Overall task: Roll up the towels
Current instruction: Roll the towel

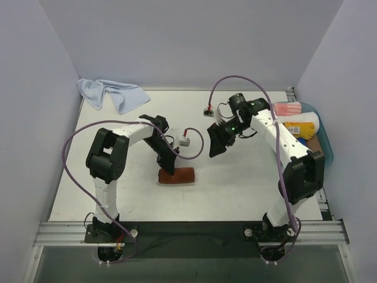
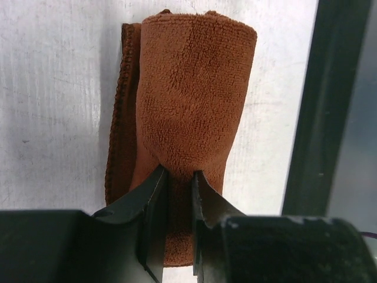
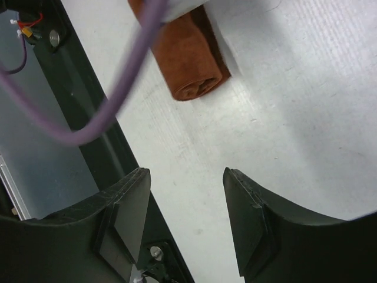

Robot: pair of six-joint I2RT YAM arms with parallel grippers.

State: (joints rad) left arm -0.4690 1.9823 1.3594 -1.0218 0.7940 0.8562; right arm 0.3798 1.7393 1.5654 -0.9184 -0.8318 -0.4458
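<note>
The rust-brown towel (image 1: 178, 175) lies rolled into a short cylinder on the white table (image 1: 235, 188), near the front middle. My left gripper (image 1: 167, 170) is at its left end, shut on the roll's near end; in the left wrist view the fingers pinch the brown towel (image 2: 188, 118) between them (image 2: 179, 177). The light-blue towel (image 1: 112, 93) lies crumpled and unrolled at the back left corner. My right gripper (image 1: 214, 145) is open and empty above the table's middle; its wrist view shows the brown roll (image 3: 191, 59) beyond its open fingers (image 3: 185, 177).
A teal bin (image 1: 323, 137) at the right edge holds the pink-and-white striped cloth (image 1: 287, 109) and the yellow cloth (image 1: 299, 128). Purple cables loop from both arms. The table's dark front rail (image 1: 188, 231) runs along the near edge.
</note>
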